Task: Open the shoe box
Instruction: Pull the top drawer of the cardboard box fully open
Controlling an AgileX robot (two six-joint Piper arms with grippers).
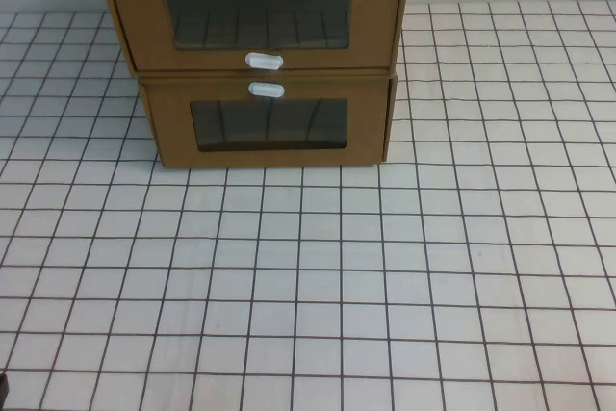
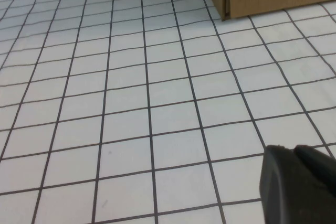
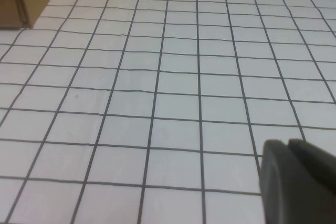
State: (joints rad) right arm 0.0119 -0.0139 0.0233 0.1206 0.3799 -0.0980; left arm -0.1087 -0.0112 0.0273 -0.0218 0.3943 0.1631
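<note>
The left tool (image 2: 298,182) hovered over the gridded surface (image 1: 308,286), its state impossible to tell. Two stacked shoe boxes (image 1: 375,36) stood closed at the far side, white handles (image 1: 264,62) untouched. The right tool (image 3: 296,182) hovered shut and empty. Opening hadn't begun; next, I judged, a reach to a handle.

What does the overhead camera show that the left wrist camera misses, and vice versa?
Only the high view: the upper shoe box stacked on the lower shoe box, both with windows and white handles. Only the left wrist view: the left gripper, above the checked table. Both: that table and the lower shoe box's corner. The right gripper, shut, shows in neither, only in its own wrist view.
</note>
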